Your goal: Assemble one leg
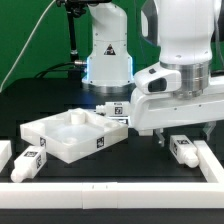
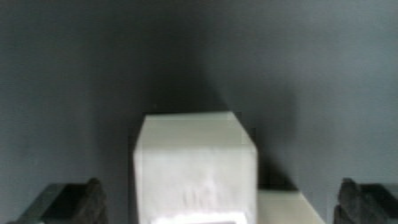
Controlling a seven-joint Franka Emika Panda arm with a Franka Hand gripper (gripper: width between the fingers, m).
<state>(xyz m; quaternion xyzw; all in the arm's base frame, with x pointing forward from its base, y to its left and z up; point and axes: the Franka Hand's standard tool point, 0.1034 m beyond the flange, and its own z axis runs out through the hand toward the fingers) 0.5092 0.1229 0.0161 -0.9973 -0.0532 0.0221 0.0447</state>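
The leg (image 1: 182,150) nearest the end effector is one of three stubby white tagged pegs lying on a black desk (image 1: 130,165).

From the exterior view's left:
- The left side of the white rail is cut off by the frame edge.
- Just beside it, a spare peg (image 1: 30,162) lies at an angle.
- Next comes the large white square tray piece (image 1: 60,135), lying flat.
- A second spare peg (image 1: 112,110) lies just beside its far corner.
- Further right, the arm's end effector (image 1: 170,137) hangs low over the leg, close to the white rail (image 1: 110,190) that borders the desk.

In the wrist view, a pale white block (image 2: 196,165), most likely this same leg, lies between the dark fingertips (image 2: 71,203). The end effector is spread wide, with clear desk showing on both sides of the block, and it grips nothing. No tag shows in this view, so which way the leg is turned cannot be told.

The risks from here are judgements:
- **Uneven closing:** The block seems to sit a little nearer one fingertip. That finger could reach it first and push or twist the leg before the other arrives, leaving a crooked hold.
- **Wrong height:** If the end effector descends too far, the fingertips could jam against the desk. If it stops too high, they could pinch only the top edge and the smooth plastic may slip out on lifting.
- **The rail:** It is close by and leaves little room for a sideways correction.
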